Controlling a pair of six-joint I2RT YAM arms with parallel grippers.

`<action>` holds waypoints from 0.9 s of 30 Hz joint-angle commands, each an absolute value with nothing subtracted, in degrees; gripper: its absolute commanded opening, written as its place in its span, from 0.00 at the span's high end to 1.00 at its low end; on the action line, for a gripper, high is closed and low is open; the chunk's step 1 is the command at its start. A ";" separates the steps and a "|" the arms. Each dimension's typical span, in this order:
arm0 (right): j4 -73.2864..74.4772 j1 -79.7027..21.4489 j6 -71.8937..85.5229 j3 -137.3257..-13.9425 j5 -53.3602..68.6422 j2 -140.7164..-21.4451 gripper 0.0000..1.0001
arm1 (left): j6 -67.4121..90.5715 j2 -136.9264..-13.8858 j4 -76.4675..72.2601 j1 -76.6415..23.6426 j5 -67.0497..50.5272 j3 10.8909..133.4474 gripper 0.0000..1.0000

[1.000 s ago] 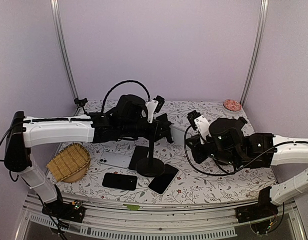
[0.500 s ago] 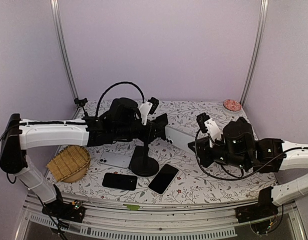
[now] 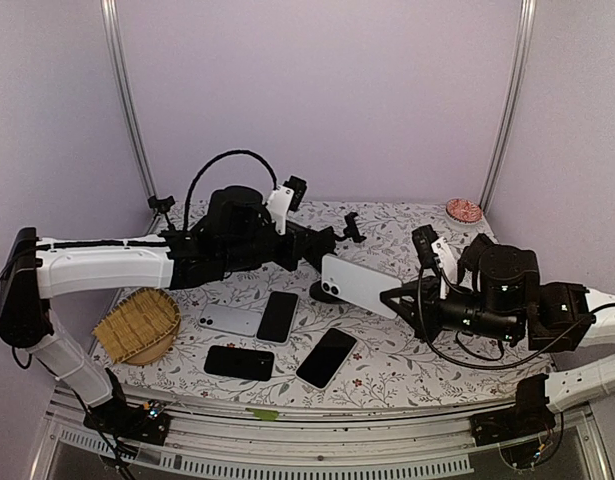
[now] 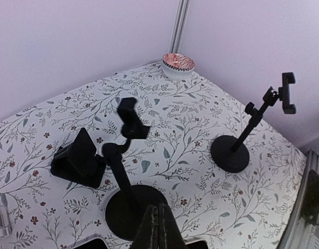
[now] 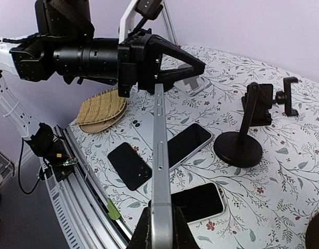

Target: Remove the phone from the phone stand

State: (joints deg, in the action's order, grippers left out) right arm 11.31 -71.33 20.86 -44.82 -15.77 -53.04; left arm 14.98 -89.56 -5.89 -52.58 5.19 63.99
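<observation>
My right gripper [image 3: 399,298] is shut on a silver-white phone [image 3: 355,280] and holds it in the air, clear of the black phone stand [image 3: 321,291]. In the right wrist view the phone [image 5: 160,155] is seen edge-on between my fingers [image 5: 162,231], and the stand [image 5: 237,149] is on the table to the right. My left gripper [image 3: 327,243] is shut and seems empty. In its wrist view the fingertips [image 4: 159,228] are high in the air and overlap the stand's round base [image 4: 129,207], whose empty head [image 4: 130,116] is tilted.
A second stand [image 4: 229,153] with a clamp [image 3: 352,228] is at the right, and a black wedge holder [image 4: 79,158] is toward the back. Several phones lie flat in front: a white one [image 3: 229,320] and black ones [image 3: 278,315] [image 3: 239,362] [image 3: 326,357]. A woven basket [image 3: 137,325] is at the left and a red bowl [image 3: 464,210] at the back right.
My right gripper has drawn the phone out to the right and up, away from the stand. My left arm has pulled up and back, and the stand's base now sits further back right.
</observation>
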 commanded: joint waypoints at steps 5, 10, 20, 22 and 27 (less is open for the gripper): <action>10.01 -71.50 23.94 -40.65 -20.37 -45.10 1.00 | 12.74 -88.51 -11.39 -52.34 3.60 64.24 1.00; 10.98 -71.45 25.06 -39.10 -22.01 -42.67 1.00 | 13.26 -89.48 -11.38 -52.40 2.69 64.69 1.00; 11.29 -71.46 26.34 -35.70 -22.71 -40.60 1.00 | 12.62 -88.03 -13.04 -54.55 3.34 60.74 0.71; 11.55 -71.45 26.58 -35.32 -22.51 -40.75 1.00 | 12.23 -86.11 -15.53 -55.35 3.45 57.20 0.58; 11.64 -71.44 27.69 -35.14 -21.82 -41.70 1.00 | 12.35 -81.30 -18.88 -57.59 4.43 49.80 0.32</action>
